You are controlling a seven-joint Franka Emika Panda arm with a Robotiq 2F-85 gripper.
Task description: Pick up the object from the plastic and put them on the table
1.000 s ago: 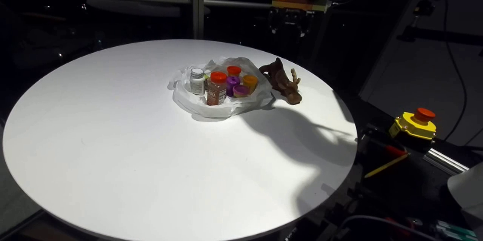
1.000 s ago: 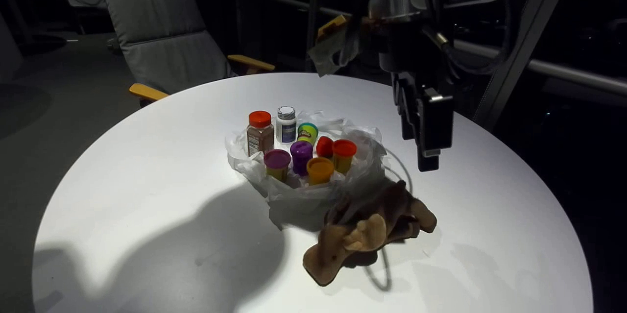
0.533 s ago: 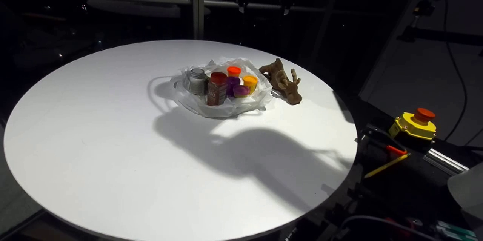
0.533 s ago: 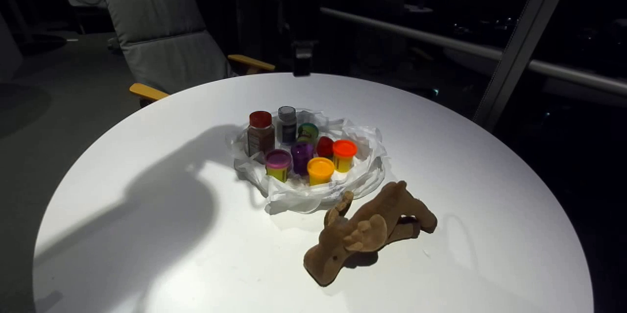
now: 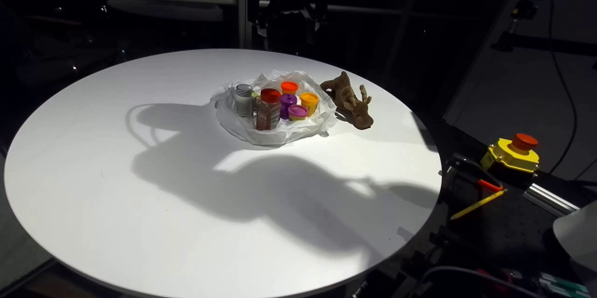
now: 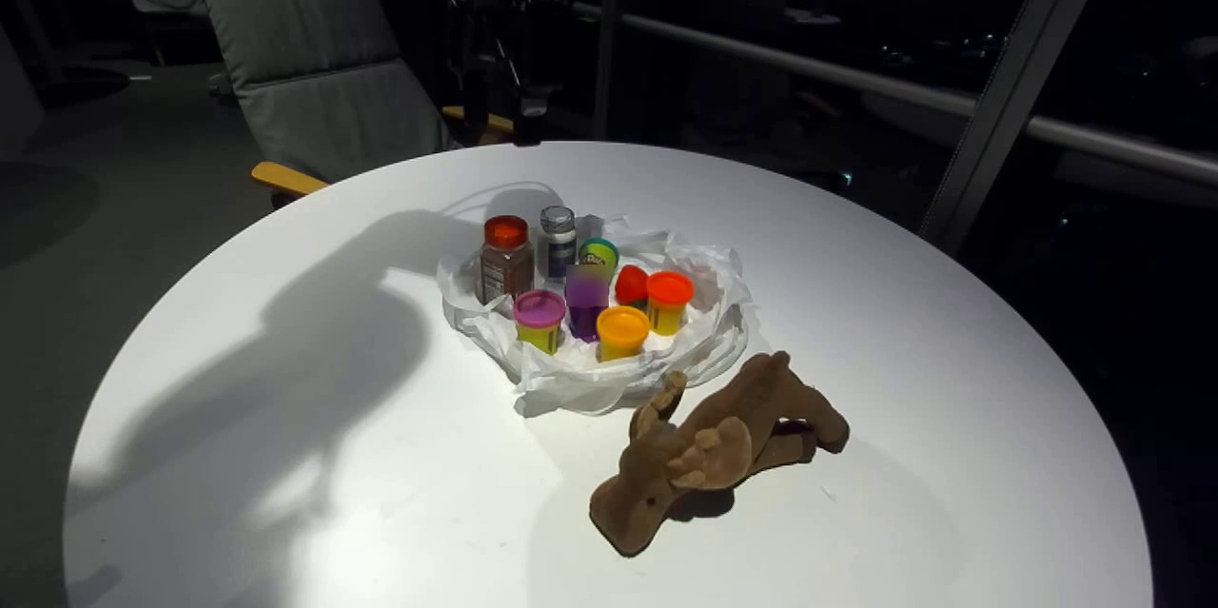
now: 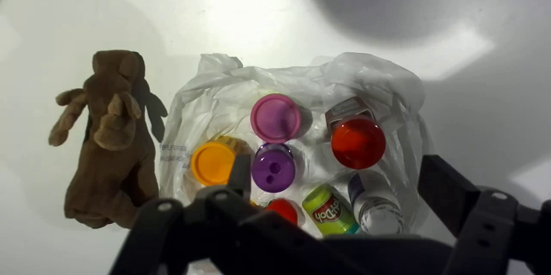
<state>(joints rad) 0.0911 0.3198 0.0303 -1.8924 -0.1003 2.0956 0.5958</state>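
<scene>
My gripper (image 7: 338, 171) is open over the plastic (image 7: 374, 66), with nothing between its fingers. In both exterior views it is dark and hovers high at the table's far side. On the crumpled white film stand a red-capped brown jar (image 7: 358, 143), a grey-white can (image 7: 381, 217), a purple shaker (image 7: 273, 171), a purple-lidded tub (image 7: 275, 118), an orange tub (image 7: 212, 163), a red piece (image 6: 631, 285), a red-lidded tub (image 6: 670, 290) and a tilted green-yellow tub (image 7: 328, 211). The brown figure (image 6: 718, 456) lies beside the film on the white table (image 5: 186, 242).
A grey chair (image 6: 304, 66) with wooden armrests stands behind the table's edge in an exterior view. Beside the table are a yellow emergency button box (image 5: 512, 154) and a yellow pencil (image 5: 478, 204). The arm's broad shadow covers part of the tabletop.
The arm has swung left in both exterior views, away from above the brown figure's side, and its shadow went left too. The jaws look wider apart. Items and film have stayed put.
</scene>
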